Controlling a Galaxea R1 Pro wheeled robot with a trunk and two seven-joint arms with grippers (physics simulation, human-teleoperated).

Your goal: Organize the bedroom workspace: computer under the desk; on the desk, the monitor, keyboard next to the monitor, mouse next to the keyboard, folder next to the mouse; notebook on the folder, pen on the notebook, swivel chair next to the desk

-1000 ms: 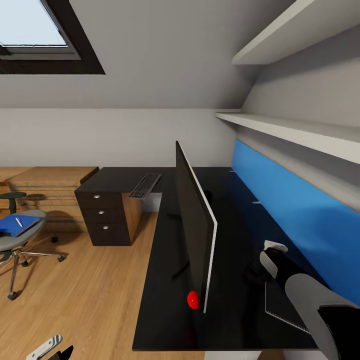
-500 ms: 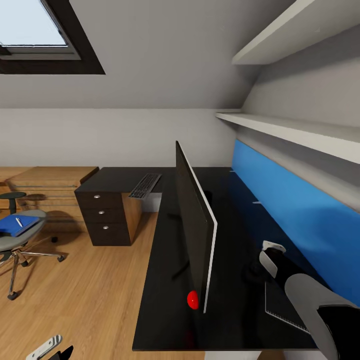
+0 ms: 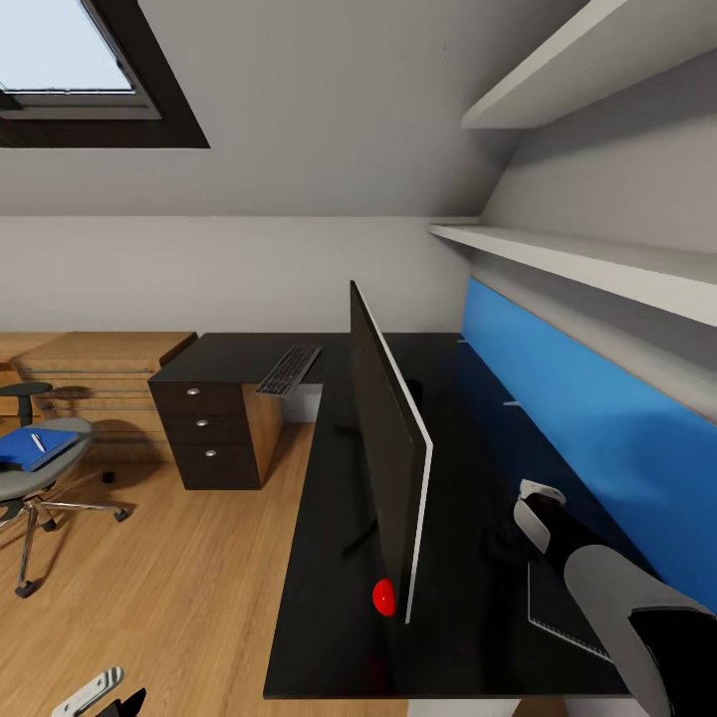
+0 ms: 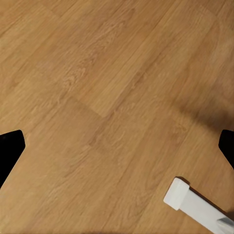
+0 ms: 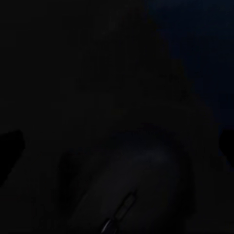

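The right gripper (image 3: 503, 543) is lowered to the black surface (image 3: 329, 558) behind the monitor (image 3: 388, 463), over the mouse (image 5: 141, 180); its fingers' spread cannot be told; the keyboard (image 3: 289, 369) lies near the drawers; the folder (image 3: 35, 447) is seen on the swivel chair (image 3: 40, 478).

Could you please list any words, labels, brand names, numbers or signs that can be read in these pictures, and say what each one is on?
None: no readable text shows in any view.
The slim keyboard with dark keys on the long black-topped desk: key legends too small to read.
The large black flat-panel monitor: seen edge-on, no brand mark shows.
The bright blue flat folder on the grey padded swivel chair: no label can be made out.
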